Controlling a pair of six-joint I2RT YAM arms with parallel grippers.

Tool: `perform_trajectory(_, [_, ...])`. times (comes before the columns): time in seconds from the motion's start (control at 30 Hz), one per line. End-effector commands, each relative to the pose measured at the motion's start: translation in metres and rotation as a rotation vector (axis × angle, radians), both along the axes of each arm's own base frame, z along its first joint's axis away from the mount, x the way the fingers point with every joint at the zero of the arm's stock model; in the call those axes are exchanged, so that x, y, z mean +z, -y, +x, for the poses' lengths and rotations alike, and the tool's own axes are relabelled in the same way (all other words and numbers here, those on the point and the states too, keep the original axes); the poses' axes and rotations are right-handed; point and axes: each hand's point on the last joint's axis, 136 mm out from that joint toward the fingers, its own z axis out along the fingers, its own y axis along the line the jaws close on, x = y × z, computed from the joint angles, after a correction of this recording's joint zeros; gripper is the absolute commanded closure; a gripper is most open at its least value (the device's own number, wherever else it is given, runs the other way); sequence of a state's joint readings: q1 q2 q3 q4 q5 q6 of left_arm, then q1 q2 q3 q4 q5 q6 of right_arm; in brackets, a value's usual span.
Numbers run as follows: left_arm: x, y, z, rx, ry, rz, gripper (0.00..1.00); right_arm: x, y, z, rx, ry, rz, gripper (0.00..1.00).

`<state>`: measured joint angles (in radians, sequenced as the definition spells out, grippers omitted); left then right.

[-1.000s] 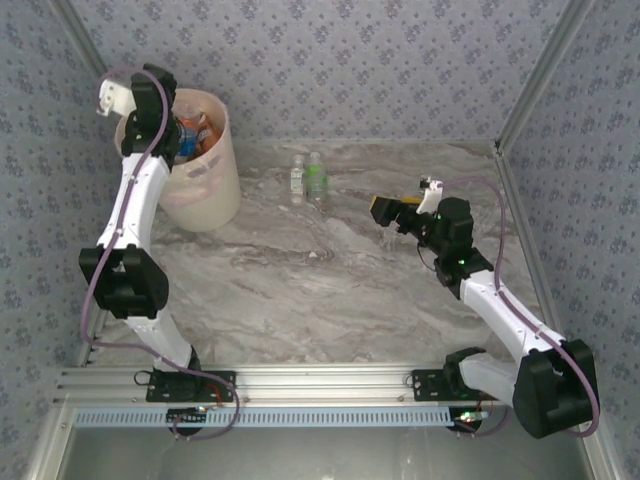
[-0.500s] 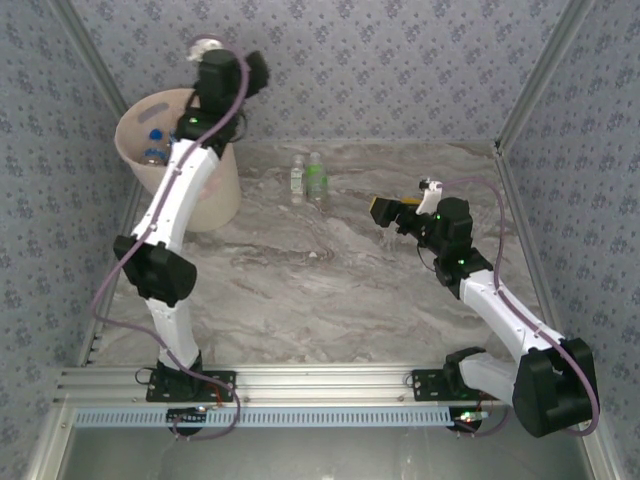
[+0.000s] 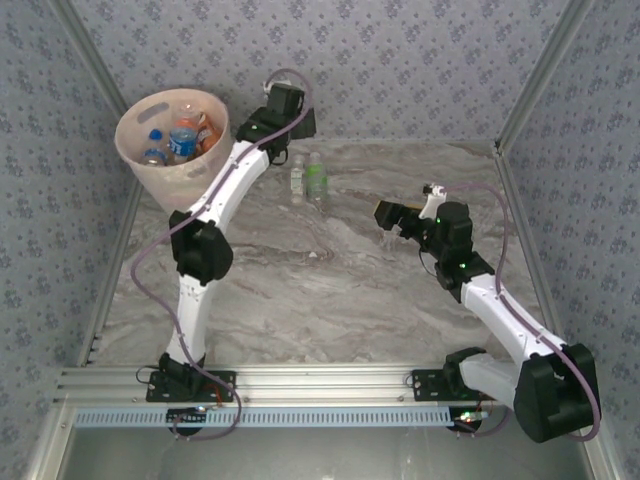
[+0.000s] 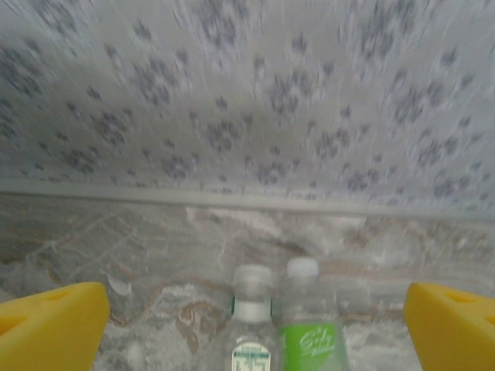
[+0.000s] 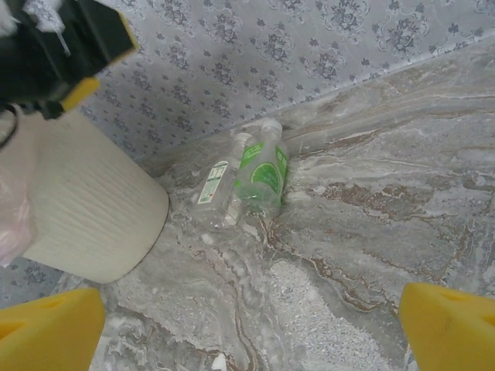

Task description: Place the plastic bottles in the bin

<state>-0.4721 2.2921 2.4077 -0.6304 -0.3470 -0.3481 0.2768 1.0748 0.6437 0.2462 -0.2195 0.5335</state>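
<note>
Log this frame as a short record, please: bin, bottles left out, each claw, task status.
bin: standing at the far left of the table, several bottles inside
left out: white-label bottle and green-label bottle, lying on their sides, side by side near the back wall
left claw: open, empty, facing those two bottles
right claw: open, empty, over the table, to the right of them
task status: not done, two to go

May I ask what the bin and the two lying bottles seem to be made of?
Bin: probably plastic, matt pale pink, its wall finely ribbed. White-labelled bottle and green-labelled bottle: likely clear plastic, glossy; the table shows through them.
</note>
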Motion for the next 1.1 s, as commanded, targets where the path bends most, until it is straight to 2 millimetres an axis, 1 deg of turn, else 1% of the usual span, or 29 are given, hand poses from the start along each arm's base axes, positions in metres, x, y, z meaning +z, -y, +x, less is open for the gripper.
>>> perform_trajectory(0.0, [-0.02,0.007,-0.011,-0.085,-0.104,0.031,0.02,-0.005,0.008,-0.004,-0.03,-0.017,-0.017,0.0])
perform_trajectory(0.13, [-0.056,0.004,-0.011,-0.085,-0.203,0.015,0.03,-0.005,0.009,-0.004,-0.032,-0.015,-0.017,0.0])
perform_trajectory(0.23, [-0.079,0.002,-0.011,-0.089,-0.273,-0.026,0.08,-0.005,0.009,-0.005,-0.032,-0.015,-0.019,0.0])
perform_trajectory(0.3, [-0.091,0.001,-0.012,-0.096,-0.31,-0.036,0.11,-0.006,0.009,-0.005,-0.033,-0.017,-0.023,0.0])
perform_trajectory(0.4, [-0.112,0.006,-0.015,-0.119,-0.361,-0.039,0.12,-0.008,0.01,-0.005,-0.035,-0.013,-0.035,0.0])
perform_trajectory(0.53, [-0.138,0.005,-0.016,-0.12,-0.416,-0.027,0.15,-0.009,0.01,-0.004,-0.03,-0.011,-0.047,0.0])
perform_trajectory(0.63, [-0.151,0.009,-0.015,-0.136,-0.441,-0.027,0.16,-0.01,0.01,-0.004,-0.029,-0.013,-0.049,0.0])
perform_trajectory(0.73, [-0.162,0.006,-0.013,-0.124,-0.455,-0.027,0.18,-0.01,0.009,-0.004,-0.026,-0.013,-0.051,0.0])
perform_trajectory(0.8, [-0.168,0.004,-0.011,-0.11,-0.462,-0.032,0.2,-0.011,0.01,-0.004,-0.027,-0.015,-0.051,0.0])
perform_trajectory(0.9, [-0.178,0.001,-0.009,-0.096,-0.476,-0.035,0.3,-0.012,0.01,-0.005,-0.026,-0.02,-0.052,0.0])
perform_trajectory(0.93, [-0.181,0.001,-0.01,-0.096,-0.481,-0.034,0.32,-0.012,0.01,-0.005,-0.026,-0.02,-0.051,0.0])
perform_trajectory(1.07, [-0.191,-0.002,-0.01,-0.089,-0.499,-0.026,0.31,-0.011,0.01,-0.004,-0.028,-0.018,-0.053,0.0])
